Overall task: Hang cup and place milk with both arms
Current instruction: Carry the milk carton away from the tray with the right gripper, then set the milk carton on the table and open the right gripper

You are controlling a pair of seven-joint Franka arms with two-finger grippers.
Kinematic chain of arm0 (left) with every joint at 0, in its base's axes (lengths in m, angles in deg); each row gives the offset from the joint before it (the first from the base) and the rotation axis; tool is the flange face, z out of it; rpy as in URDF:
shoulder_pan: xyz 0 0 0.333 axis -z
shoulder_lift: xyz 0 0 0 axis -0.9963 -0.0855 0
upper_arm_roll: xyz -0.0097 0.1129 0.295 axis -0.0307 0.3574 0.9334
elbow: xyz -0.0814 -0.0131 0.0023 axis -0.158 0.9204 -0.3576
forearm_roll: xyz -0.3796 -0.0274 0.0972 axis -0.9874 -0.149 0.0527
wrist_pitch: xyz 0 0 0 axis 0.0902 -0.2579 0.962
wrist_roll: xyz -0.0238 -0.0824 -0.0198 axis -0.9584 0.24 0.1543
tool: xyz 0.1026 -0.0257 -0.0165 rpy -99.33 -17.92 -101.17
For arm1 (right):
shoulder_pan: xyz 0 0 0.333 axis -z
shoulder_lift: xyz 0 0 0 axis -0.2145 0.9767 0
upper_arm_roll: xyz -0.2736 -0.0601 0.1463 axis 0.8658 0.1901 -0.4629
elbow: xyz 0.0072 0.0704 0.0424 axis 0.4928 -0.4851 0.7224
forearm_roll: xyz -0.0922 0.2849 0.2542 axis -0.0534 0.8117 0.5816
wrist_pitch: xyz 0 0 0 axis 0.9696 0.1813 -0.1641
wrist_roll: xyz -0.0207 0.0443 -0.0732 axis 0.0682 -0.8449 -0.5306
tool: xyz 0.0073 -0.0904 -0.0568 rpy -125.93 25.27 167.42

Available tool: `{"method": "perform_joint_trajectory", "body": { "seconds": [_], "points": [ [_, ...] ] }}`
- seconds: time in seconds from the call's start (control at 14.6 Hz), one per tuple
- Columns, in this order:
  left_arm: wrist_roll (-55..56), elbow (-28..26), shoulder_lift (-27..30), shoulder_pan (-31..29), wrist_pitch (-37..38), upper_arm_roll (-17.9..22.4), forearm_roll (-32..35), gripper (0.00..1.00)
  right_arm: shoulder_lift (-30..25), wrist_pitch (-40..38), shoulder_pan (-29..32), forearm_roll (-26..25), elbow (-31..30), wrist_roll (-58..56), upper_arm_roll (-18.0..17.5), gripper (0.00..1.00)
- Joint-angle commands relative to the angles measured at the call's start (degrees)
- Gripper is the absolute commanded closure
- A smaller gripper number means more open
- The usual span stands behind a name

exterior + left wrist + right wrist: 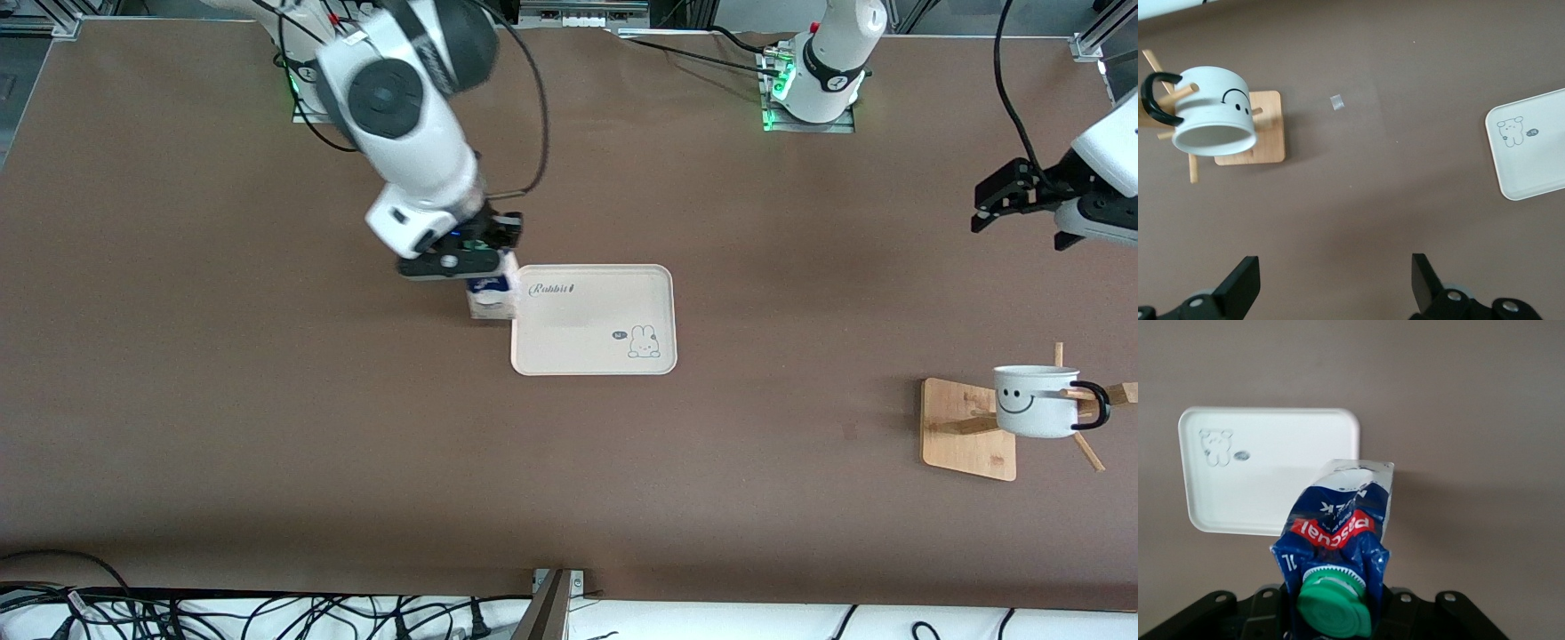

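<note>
Brown table (267,427) | right gripper (471,253) fingers clamp milk (492,298), base hidden | left gripper (1005,200) fingers spread

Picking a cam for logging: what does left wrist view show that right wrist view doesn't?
Left wrist only: the smiley mug hung by its handle on the wooden peg rack, and the open left claw over bare table. Right wrist only: the milk carton held in the right claw, its base at the tray's edge. Both: the white rabbit tray.
</note>
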Motion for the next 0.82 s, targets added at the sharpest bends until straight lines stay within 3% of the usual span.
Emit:
{"method": "perform_joint_trajectory", "body": {
  "seconds": [0.0, 0.48, 0.75],
  "points": [
    [5.7, -4.0, 2.1, 1.5, 0.1, -0.4, -0.6, 0.00, -3.6, -5.3, -0.1, -0.5, -1.6, -2.3, 7.5, 0.66],
    [7.5, -7.7, 2.8, 2.2, -3.0, -0.5, -0.5, 0.00, -4.7, -14.0, 1.1, 0.9, -2.7, -22.1, 25.6, 0.66],
    [7.8, -6.7, 2.2, 1.5, -2.9, -0.4, -0.7, 0.00, -4.1, -12.8, 6.1, 1.6, -7.0, -31.2, 26.2, 0.66]
  ]
}}
